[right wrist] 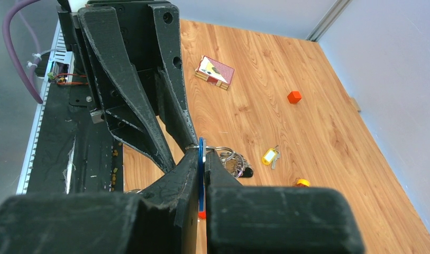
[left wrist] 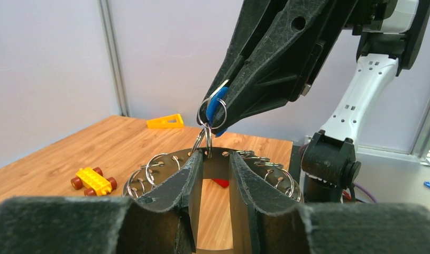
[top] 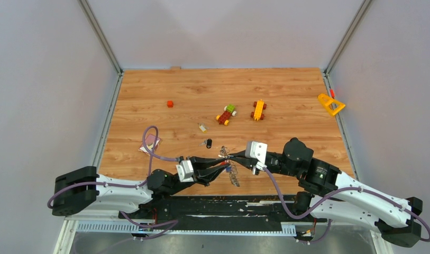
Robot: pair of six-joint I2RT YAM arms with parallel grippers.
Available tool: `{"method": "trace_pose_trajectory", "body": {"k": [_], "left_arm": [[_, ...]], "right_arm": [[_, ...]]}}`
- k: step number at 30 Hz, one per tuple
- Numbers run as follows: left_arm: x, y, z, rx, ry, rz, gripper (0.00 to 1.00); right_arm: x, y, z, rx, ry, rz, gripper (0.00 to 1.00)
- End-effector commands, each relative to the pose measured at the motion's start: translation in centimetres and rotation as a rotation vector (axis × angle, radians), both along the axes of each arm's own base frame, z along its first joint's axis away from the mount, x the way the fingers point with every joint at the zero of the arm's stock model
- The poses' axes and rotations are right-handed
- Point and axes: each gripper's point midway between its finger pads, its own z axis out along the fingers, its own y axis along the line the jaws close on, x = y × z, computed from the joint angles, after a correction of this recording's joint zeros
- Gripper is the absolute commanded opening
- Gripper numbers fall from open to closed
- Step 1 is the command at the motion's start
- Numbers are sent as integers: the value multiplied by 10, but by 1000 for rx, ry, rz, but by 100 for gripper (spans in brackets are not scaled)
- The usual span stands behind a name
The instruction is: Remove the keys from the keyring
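The keyring [left wrist: 161,168] is a dark flat ring with several small silver split rings along its rim. It is held high above the near part of the table. My left gripper [left wrist: 217,154] is part open around its rim, one finger on each side; from above the left gripper [top: 222,165] points right. My right gripper [right wrist: 201,151] is shut on a blue-headed key [right wrist: 201,159], just above the ring. That key [left wrist: 217,112] hangs from the keyring by a split ring. From above the right gripper [top: 230,156] meets the left one. A red key head [left wrist: 221,182] shows under the ring.
On the table lie a yellow-tagged key [right wrist: 270,156], a black fob [top: 209,143], a card box [right wrist: 215,71] and a red cube [right wrist: 294,97]. Two toy block vehicles [top: 226,114] [top: 258,110] stand mid-table. A yellow triangle [top: 330,104] lies at the far right.
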Motion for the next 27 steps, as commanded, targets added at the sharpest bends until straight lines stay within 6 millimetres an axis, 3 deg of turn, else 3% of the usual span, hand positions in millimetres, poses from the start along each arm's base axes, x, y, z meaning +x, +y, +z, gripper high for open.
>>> {"method": "trace_pose_trajectory", "body": {"k": [1, 6, 17, 24, 27], "left_arm": [[5, 9, 17, -63, -21, 41, 31], [5, 9, 17, -66, -21, 40, 25], [4, 12, 20, -74, -26, 39, 26], [4, 9, 15, -58, -19, 36, 0], [5, 9, 13, -47, -10, 37, 0]], "right_arm": [[-7, 2, 26, 80, -30, 35, 0], [-8, 2, 25, 78, -28, 38, 0], [-6, 4, 18, 56, -20, 36, 0], [-7, 3, 21, 63, -24, 36, 0], [-6, 2, 21, 61, -28, 31, 0]]}}
